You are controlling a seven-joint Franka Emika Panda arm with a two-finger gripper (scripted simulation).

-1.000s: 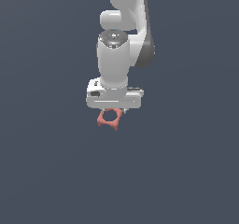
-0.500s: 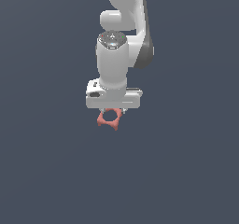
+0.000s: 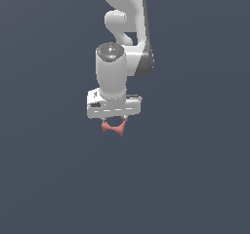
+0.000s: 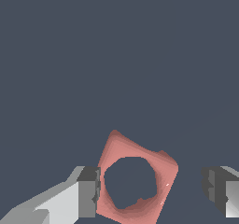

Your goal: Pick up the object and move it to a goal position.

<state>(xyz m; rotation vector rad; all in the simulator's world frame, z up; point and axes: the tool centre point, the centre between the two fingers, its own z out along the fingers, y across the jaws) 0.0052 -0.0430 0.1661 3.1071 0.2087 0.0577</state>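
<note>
The object (image 3: 113,127) is a small salmon-red ring-like piece with a central hole and stubby prongs; it sits just under the white gripper (image 3: 114,120) in the exterior view. In the wrist view the object (image 4: 122,148) lies between the two fingers of the gripper (image 4: 151,190). One dark fingertip (image 4: 89,190) sits against the object's edge. The other fingertip (image 4: 211,185) stands apart from it with a clear gap. The jaws are open around the object. Whether the object rests on the surface cannot be told.
A plain dark blue-grey surface (image 3: 195,179) fills both views. The white arm (image 3: 122,28) rises above the gripper. Nothing else shows.
The gripper has come down a little over the object, so less of the object shows below the hand. The object has stayed in place.
</note>
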